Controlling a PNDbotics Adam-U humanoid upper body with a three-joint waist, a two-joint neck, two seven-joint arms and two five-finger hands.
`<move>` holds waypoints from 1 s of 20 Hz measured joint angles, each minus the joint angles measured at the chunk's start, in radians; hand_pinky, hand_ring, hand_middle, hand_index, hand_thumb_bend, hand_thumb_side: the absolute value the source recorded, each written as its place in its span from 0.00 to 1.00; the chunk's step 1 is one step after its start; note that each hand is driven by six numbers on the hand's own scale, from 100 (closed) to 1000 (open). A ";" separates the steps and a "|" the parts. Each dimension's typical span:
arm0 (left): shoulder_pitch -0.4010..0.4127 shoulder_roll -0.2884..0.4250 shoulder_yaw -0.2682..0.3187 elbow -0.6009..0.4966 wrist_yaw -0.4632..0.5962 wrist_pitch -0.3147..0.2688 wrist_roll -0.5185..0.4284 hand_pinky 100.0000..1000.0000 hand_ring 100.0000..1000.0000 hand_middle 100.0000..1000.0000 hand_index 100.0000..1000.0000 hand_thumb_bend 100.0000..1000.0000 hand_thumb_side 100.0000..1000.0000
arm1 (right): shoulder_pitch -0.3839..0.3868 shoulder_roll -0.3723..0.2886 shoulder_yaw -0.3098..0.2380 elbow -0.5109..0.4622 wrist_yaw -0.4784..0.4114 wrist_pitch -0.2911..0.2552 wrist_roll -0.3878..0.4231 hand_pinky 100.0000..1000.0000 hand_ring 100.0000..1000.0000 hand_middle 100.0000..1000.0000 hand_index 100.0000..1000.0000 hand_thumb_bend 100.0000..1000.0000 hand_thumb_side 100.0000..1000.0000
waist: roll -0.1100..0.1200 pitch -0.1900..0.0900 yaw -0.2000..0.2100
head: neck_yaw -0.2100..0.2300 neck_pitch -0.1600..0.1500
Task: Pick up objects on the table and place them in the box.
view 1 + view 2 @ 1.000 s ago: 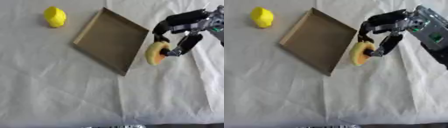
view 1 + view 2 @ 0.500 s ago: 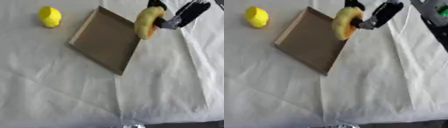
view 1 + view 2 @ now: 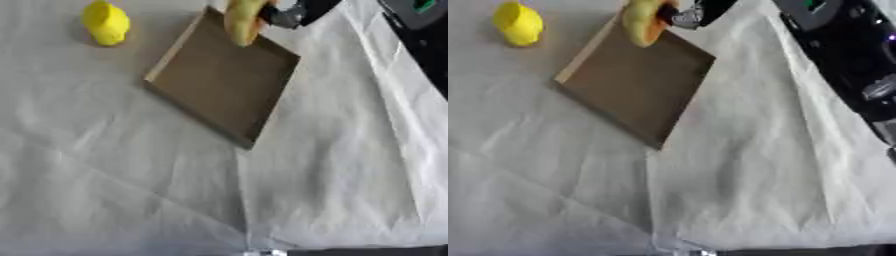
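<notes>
Since I am holding the round yellow-orange thing (image 3: pixel 242 20) at the top edge of the view, with my right hand (image 3: pixel 293 14) pinched on its right side, I judge it light and fairly stiff: it keeps its rounded, ring-like outline and does not sag. It hangs above the far corner of the box (image 3: pixel 223 85), over the wall or just inside it; I cannot tell which. Its skin looks smooth and matt, yellow on the outer curve and warmer orange toward the inside, so it may be plastic or foam, perhaps a toy. A pinch across the rim, as I have it, seems the right hold, since the curved outside would likely slip from flat fingers.

The box is a shallow square tray of brown card with low upright walls, lying askew on the table, its floor bare and flat. It looks stiff enough to take a dropped thing, yet light enough to skid on the cloth if I knock a wall.

The yellow object (image 3: pixel 106 22) lies on the white cloth (image 3: pixel 332 165) beside the box, to its left, apart from it. It is a plump, lemon-like lump, glossy, probably hard and slippery; I would take it across its narrower middle. The cloth is creased and soft. My left hand shows nowhere
</notes>
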 measured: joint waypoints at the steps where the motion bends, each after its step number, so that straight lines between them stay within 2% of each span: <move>1: -0.002 0.000 0.000 0.000 0.002 0.001 -0.001 0.97 0.96 0.82 0.90 0.00 0.63 | -0.002 0.007 0.005 0.018 0.015 -0.018 -0.002 0.84 0.55 0.32 0.64 0.00 0.00 | -0.002 0.000 0.001 | 0.000 0.000; 3: -0.006 0.000 0.000 0.000 0.005 0.002 -0.003 0.97 0.96 0.82 0.90 0.00 0.63 | -0.002 0.015 0.014 0.045 0.038 -0.058 0.004 0.84 0.60 0.39 0.69 0.00 0.00 | -0.004 0.000 0.001 | -0.001 0.000; 4: -0.006 0.000 0.000 0.000 0.005 0.003 -0.004 0.97 0.96 0.82 0.90 0.00 0.63 | -0.002 0.017 0.018 0.056 0.049 -0.078 0.011 0.86 0.67 0.46 0.74 0.00 0.00 | -0.004 0.000 0.001 | -0.003 0.000; 7: -0.006 0.000 0.000 0.000 0.005 0.006 -0.007 0.98 0.96 0.82 0.90 0.00 0.63 | -0.001 0.018 0.022 0.078 0.072 -0.111 0.021 0.89 0.77 0.65 0.84 0.00 0.00 | -0.004 0.001 -0.001 | -0.005 0.000; 8: -0.006 0.000 0.000 0.000 0.005 0.006 -0.007 0.97 0.96 0.82 0.90 0.00 0.63 | 0.000 0.018 0.022 0.083 0.077 -0.114 0.018 0.91 0.81 0.73 0.89 0.00 0.06 | -0.004 0.001 -0.002 | -0.006 0.000; 11: -0.006 -0.004 0.000 0.000 0.005 0.008 -0.009 0.98 0.96 0.82 0.90 0.00 0.63 | 0.004 0.018 0.020 0.091 0.084 -0.121 0.011 0.96 0.90 0.83 0.96 0.00 0.22 | -0.003 0.001 -0.005 | -0.007 0.000; 17: -0.006 -0.008 0.000 0.000 0.005 0.009 -0.011 0.98 0.96 0.82 0.90 0.00 0.63 | 0.007 0.016 -0.002 0.091 0.106 -0.144 -0.012 0.98 0.93 0.87 0.99 0.02 0.27 | -0.001 0.001 -0.014 | -0.007 0.000; 20: -0.006 -0.008 0.000 0.000 0.005 0.010 -0.011 0.98 0.96 0.82 0.90 0.00 0.63 | 0.012 0.016 -0.008 0.090 0.115 -0.155 -0.023 0.97 0.90 0.85 0.98 0.00 0.21 | 0.002 0.001 -0.015 | -0.008 0.000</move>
